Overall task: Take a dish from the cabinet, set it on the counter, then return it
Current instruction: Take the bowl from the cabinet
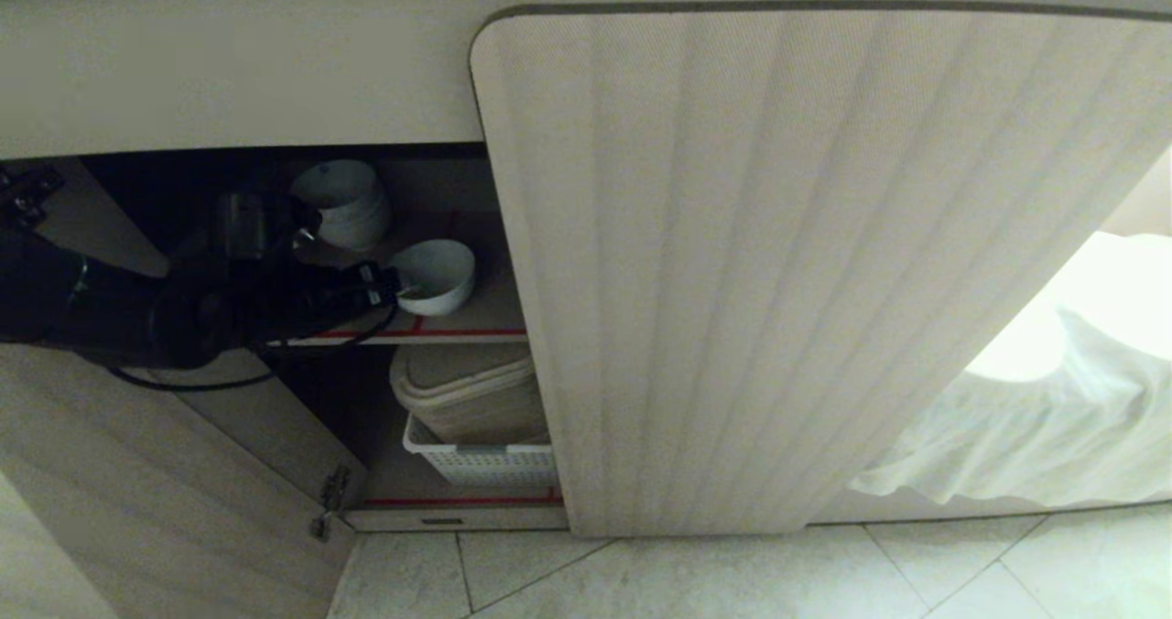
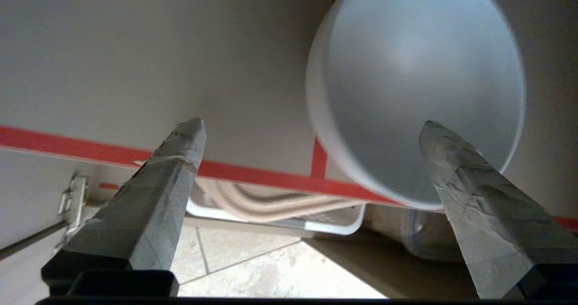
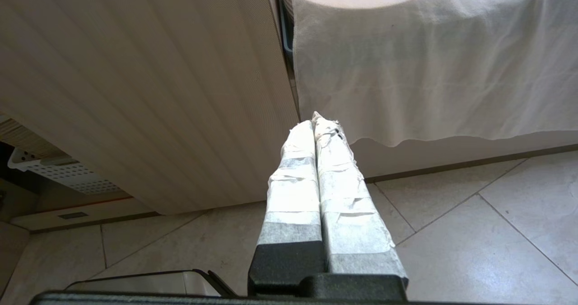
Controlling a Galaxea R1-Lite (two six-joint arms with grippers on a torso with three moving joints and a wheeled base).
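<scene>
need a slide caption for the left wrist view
Open left gripper closing in on the white bowl on the cabinet's red-edged shelf.

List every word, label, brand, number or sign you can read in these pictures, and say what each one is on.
None can be read.
The dish and the white basket in the cabinet are plain, with no print; the top bowl of the stack of white bowls has a small dark blue mark, too small to read.
The red strips on the shelf edges are plain tape, no lettering.
The dark slot on the cabinet's base is too small to tell whether it bears text.
</scene>
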